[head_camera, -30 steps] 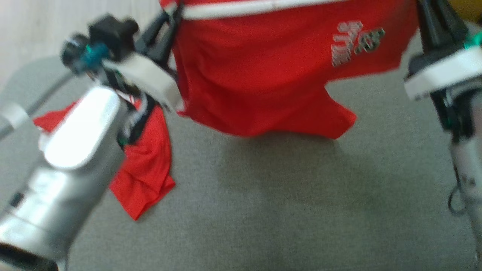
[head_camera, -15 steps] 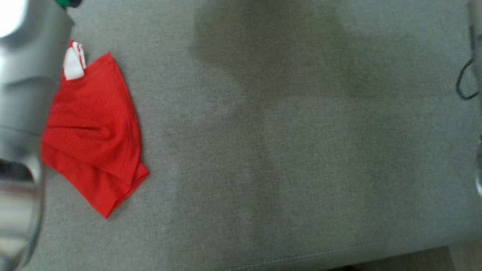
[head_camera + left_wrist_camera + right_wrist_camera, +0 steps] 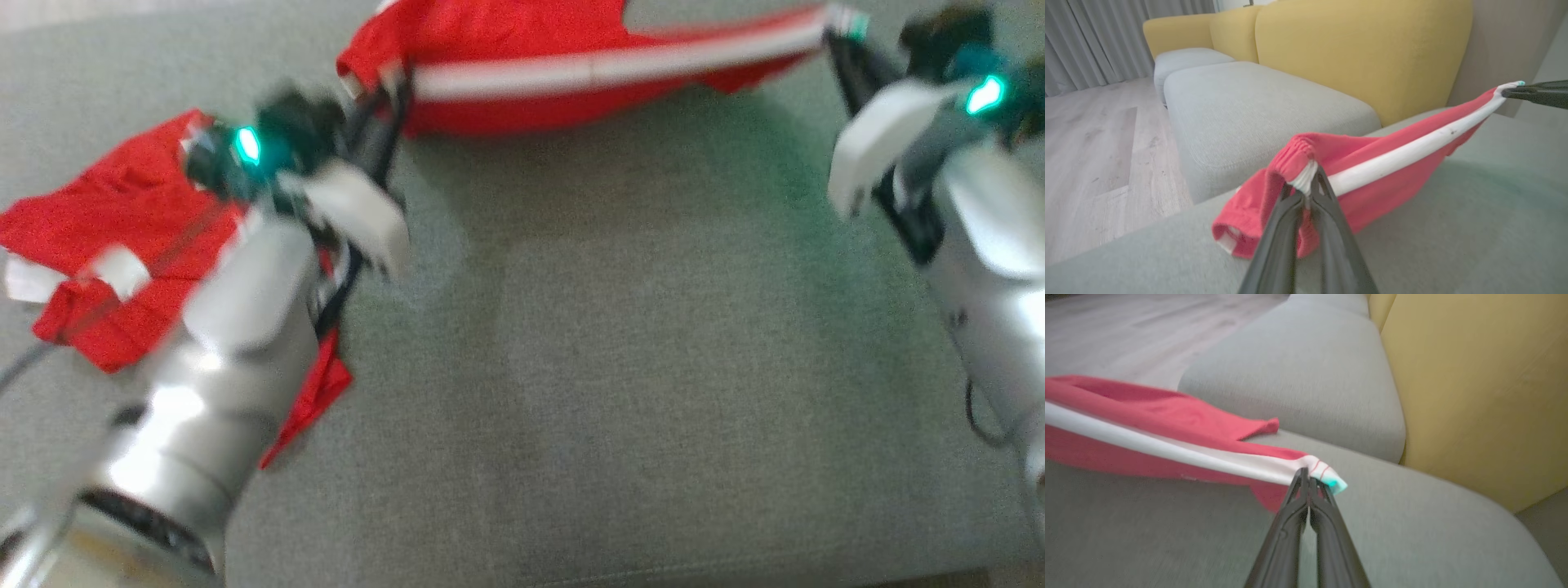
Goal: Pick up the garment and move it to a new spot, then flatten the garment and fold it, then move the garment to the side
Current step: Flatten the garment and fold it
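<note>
Left wrist view, grey cushion (image 3: 1453, 237) under garment (image 3: 1372, 192), yellow backrest (image 3: 1363, 53), floorboards (image 3: 1094, 143)

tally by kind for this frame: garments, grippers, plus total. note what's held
Red garments: 2. The held garment is stretched between both grippers; the loose garment lies on the grey cushion, partly under the left arm.
Grippers: 2. The left gripper and right gripper each have their fingers shut on the held garment's white-striped edge.
Total: 4
</note>
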